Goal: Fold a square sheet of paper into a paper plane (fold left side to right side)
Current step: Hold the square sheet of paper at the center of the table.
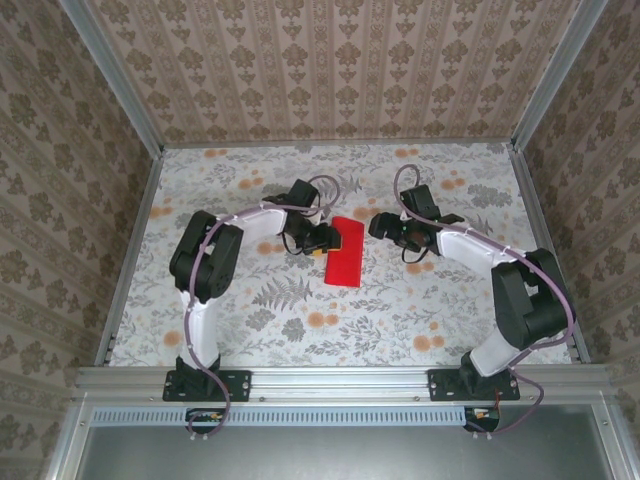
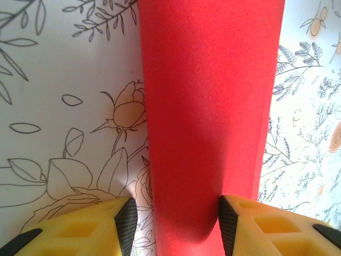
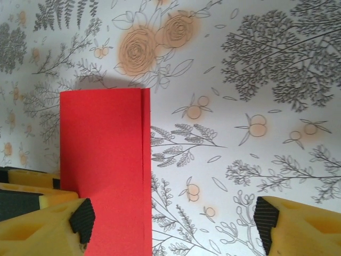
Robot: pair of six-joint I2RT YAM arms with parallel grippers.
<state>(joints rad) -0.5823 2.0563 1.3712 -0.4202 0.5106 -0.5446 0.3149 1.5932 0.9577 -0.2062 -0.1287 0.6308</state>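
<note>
Overhead, floral tablecloth [image 1: 400, 300] underlies folded red paper [image 1: 345, 250]; patterned wallpaper [image 1: 340, 60] surrounds.

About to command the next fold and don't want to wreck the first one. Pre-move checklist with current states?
1. Half fold done: ok, the square sheet of paper lies as a narrow two-layer rectangle.
2. Layer edges aligned: not ok, a thin strip of one layer shows past the other along one long side.
3. The right end effector open: ok, jaws wide apart.
4. Right end effector off the sheet: ok, it is held up clear of the paper.
5. Grip of the left end effector: cannot tell, the sheet runs between its jaws.
</note>
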